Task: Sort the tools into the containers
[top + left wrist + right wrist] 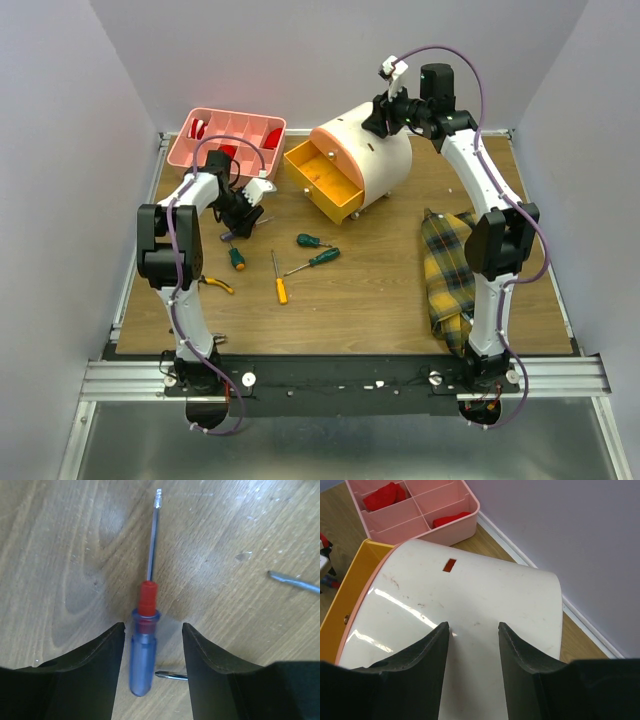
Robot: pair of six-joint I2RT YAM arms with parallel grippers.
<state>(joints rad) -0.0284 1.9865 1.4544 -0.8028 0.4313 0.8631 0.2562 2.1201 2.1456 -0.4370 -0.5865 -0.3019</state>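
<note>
Both gape; left gripper [152, 628] straddles blue screwdriver [142, 657], plain only wrist-side; right gripper [473, 626] over drawer unit [485, 587].

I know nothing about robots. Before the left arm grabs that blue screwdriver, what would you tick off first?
1. Left gripper open: ok, jaws spread wide.
2. Blue screwdriver between the fingers: ok, its handle lies in the gap.
3. Only one tool in the gap: not ok, another tool's metal tip pokes in beside the handle.
4. Fingers low enough to pinch: cannot tell.
5. Yellow drawer open: ok, pulled out.
6. Right gripper out of the way: ok, open above the drawer unit.
</note>
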